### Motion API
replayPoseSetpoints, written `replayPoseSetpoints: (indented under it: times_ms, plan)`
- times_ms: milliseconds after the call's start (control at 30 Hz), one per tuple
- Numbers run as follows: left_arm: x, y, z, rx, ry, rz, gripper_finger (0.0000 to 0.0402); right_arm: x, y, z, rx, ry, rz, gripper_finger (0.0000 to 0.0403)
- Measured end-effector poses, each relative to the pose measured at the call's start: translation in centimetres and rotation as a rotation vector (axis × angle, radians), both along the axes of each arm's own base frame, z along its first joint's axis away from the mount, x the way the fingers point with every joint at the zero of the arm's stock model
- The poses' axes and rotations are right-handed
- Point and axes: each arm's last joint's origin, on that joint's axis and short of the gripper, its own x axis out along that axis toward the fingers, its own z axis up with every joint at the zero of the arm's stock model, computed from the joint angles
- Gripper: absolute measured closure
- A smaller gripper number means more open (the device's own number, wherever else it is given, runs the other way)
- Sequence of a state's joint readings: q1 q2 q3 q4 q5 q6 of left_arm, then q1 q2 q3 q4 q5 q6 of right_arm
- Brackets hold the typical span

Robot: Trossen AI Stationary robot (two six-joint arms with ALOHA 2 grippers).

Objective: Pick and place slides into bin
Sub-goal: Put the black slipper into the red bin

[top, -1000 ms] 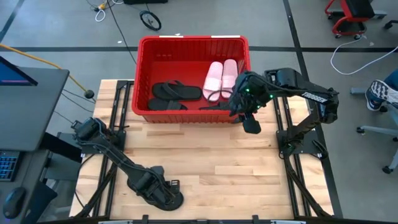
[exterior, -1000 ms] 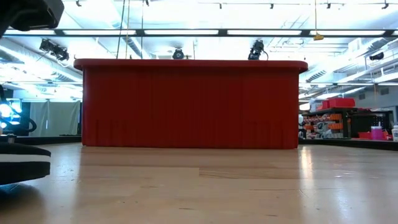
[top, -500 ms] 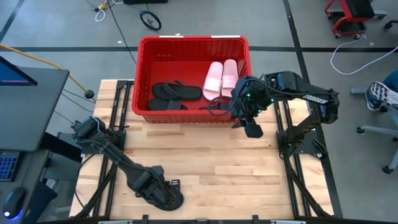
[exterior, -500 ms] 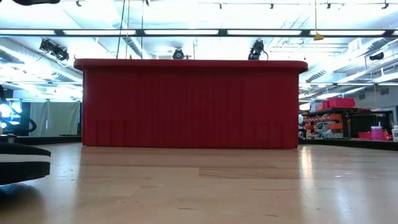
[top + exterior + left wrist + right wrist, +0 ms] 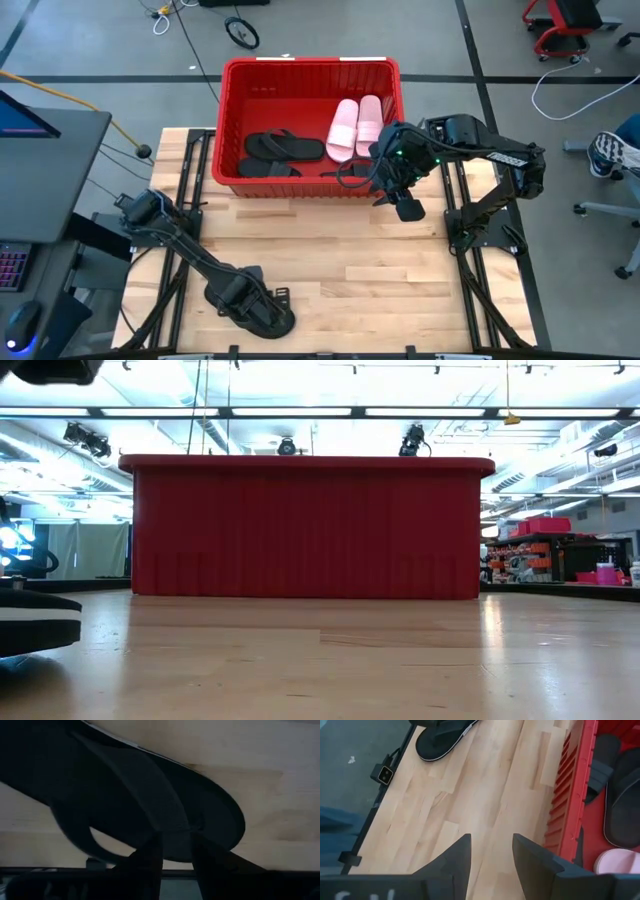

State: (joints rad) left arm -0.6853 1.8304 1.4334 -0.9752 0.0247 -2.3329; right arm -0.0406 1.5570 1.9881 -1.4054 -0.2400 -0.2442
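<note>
Where table ends, flip-flop [image 5: 268, 318] crosswise.

The high view looks straight down from well above on the whole table [image 5: 330, 250] and the bin [image 5: 310, 125], while the low view sits at tabletop height and faces level across the wood at the bin's long red wall [image 5: 305, 528] (the room's ceiling lights behind it). The left wrist view is pressed close over a black flip-flop [image 5: 150, 805]. The right wrist view looks from higher up across the table, sharing that flip-flop [image 5: 442, 737] and the bin's ribbed side [image 5: 570, 795].
</note>
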Motion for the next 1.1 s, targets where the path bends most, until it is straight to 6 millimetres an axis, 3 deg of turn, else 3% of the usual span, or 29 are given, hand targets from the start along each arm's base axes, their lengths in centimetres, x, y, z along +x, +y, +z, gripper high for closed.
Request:
replayPoseSetpoints:
  times_ms: [200,500,700,933,1100]
  plan:
    - [0.3,-0.6,-1.3,0.008,0.016,-0.008,0.0299,0.0,0.0,0.0,0.000,0.000,0.001,0.0254]
    - [-0.1,-0.6,-1.2,-0.037,0.084,-0.012,0.0308,0.0,0.0,0.0,0.000,0.000,0.002,0.0254]
    - [0.4,-1.3,-1.1,-0.068,0.002,-0.037,0.0320,0.0,0.0,0.0,0.001,0.000,0.001,0.0254]
    - [1.4,-1.9,-3.6,-0.028,0.011,-0.058,0.0335,0.0,0.0,0.0,0.004,0.002,-0.003,0.0254]
    - [2.2,-2.0,-3.8,-0.025,-0.068,-0.080,0.0354,0.0,0.0,0.0,0.004,-0.003,-0.003,0.0254]
